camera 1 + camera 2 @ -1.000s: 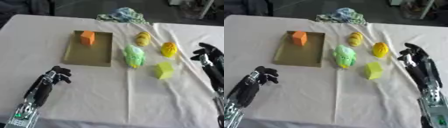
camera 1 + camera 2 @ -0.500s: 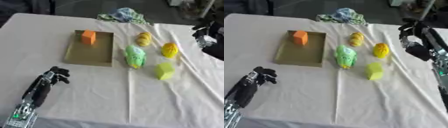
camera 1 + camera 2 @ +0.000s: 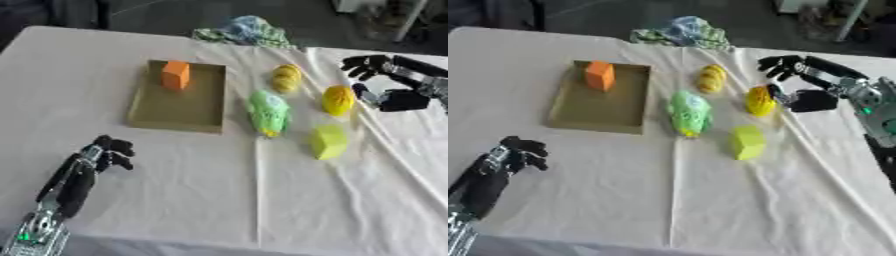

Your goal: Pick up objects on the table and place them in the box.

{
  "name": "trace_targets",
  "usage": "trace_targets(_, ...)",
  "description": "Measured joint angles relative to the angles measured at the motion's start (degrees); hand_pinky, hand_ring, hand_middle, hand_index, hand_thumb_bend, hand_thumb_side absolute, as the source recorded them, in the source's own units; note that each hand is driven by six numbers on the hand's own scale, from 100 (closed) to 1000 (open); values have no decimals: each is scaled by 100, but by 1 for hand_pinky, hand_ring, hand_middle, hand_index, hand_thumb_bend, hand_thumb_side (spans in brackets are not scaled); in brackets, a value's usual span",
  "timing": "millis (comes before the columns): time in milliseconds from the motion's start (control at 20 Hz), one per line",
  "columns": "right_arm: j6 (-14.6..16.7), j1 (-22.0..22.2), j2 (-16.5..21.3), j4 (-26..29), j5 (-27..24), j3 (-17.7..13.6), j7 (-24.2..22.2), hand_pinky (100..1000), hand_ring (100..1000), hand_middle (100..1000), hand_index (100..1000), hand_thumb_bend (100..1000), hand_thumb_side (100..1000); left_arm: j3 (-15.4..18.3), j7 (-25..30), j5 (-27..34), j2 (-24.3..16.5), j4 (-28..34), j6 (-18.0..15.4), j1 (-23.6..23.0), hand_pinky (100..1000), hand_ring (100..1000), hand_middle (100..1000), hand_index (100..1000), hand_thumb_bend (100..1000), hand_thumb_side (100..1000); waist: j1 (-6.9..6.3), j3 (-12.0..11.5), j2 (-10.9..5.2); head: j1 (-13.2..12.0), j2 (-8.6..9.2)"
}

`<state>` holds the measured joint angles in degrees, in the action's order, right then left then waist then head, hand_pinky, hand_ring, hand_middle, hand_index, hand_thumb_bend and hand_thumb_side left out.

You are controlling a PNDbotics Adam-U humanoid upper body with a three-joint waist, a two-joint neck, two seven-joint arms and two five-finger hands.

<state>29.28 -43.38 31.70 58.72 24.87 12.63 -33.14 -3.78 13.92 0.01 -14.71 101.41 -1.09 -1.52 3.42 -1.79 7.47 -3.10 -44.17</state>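
Here, in the left eye view, one box (image 3: 179,105) holds one orange block (image 3: 175,75) at its twelve o'clock end. At the box's three o'clock lie four loose things: a yellow striped piece (image 3: 285,78), a green toy (image 3: 269,112), a yellow-orange egg shape (image 3: 338,100) and a lime block (image 3: 329,141).

In the right eye view, the right hand (image 3: 798,82) spreads released fingers just beside the egg shape, at its three o'clock. The left hand (image 3: 516,152) rests open at seven o'clock, holding nothing. One bundled cloth (image 3: 680,31) sits at twelve.
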Motion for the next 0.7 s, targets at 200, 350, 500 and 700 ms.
trace_targets(200, 257, -37, -4, -287, 497, 52, -158, 843, 916, 932, 1000, 108, 548, 0, 1, 0, -1, -1, 1, -5, 795, 557, 596, 726, 100, 1000, 20, -21, -21, 17, 0)
trace_targets(350, 354, -54, -20, -398, 832, 97, -135, 854, 939, 952, 1000, 156, 479, -1, 2, -2, -2, -2, 2, -13, 795, 557, 596, 726, 100, 1000, 30, -32, -38, 20, 0)
trace_targets(500, 396, -94, -24, -459, 1184, 143, -94, 863, 957, 969, 1000, 180, 436, -3, 2, -2, -2, -2, 2, -19, 795, 557, 596, 726, 100, 1000, 36, -39, -40, 26, 0)
trace_targets(700, 448, -98, -64, -512, 1614, 171, -43, 871, 974, 989, 1000, 272, 532, -4, 2, -4, -2, -3, 2, -35, 795, 557, 596, 726, 100, 1000, 50, -47, -42, 28, 0)
